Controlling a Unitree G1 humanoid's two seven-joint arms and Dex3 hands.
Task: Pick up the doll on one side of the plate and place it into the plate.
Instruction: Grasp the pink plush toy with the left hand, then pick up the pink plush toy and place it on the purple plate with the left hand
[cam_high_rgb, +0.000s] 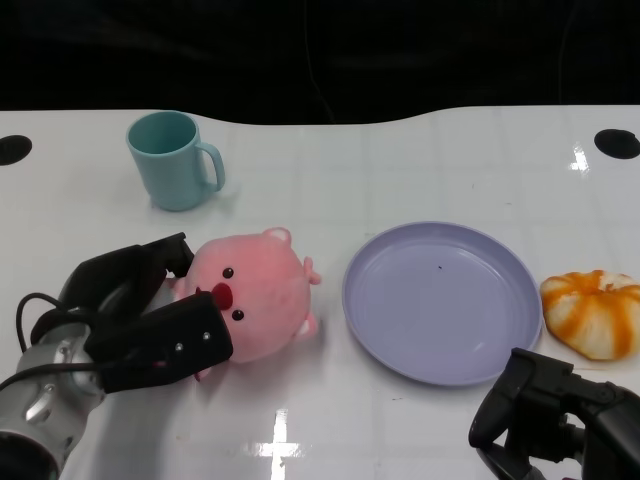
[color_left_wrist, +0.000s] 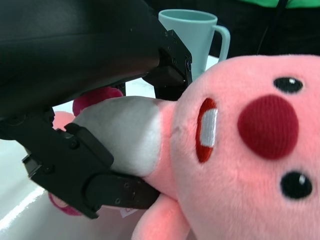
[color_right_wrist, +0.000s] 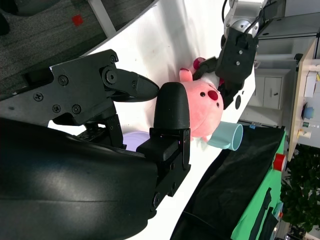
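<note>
The left robot hand (cam_high_rgb: 140, 320) is clasped around the pink doll (cam_high_rgb: 255, 295), fingers on both sides of its soft body; the left wrist view shows them pressed into the grey belly patch. The doll lies on the white tabletop (cam_high_rgb: 400, 150), just ahead of that robot hand, its far side near the plate's rim but not touching it.

The main risk is the hold itself. Plush gives under pressure, so the fingers may be squeezing stuffing more than body, and the doll could sag or slip out once lifted. A low carry could also drag the doll into the rim of the lavender plate (cam_high_rgb: 500, 350), which sits beyond it, and shove the plate toward the orange-and-white toy (cam_high_rgb: 592, 312) on its far side.

The teal mug (cam_high_rgb: 175, 160) stands well beyond the left robot hand, unlikely to be hit.

The right robot hand (cam_high_rgb: 545, 405) holds nothing, fingers closed together, near the plate's near edge; a wide swing could meet it.
</note>
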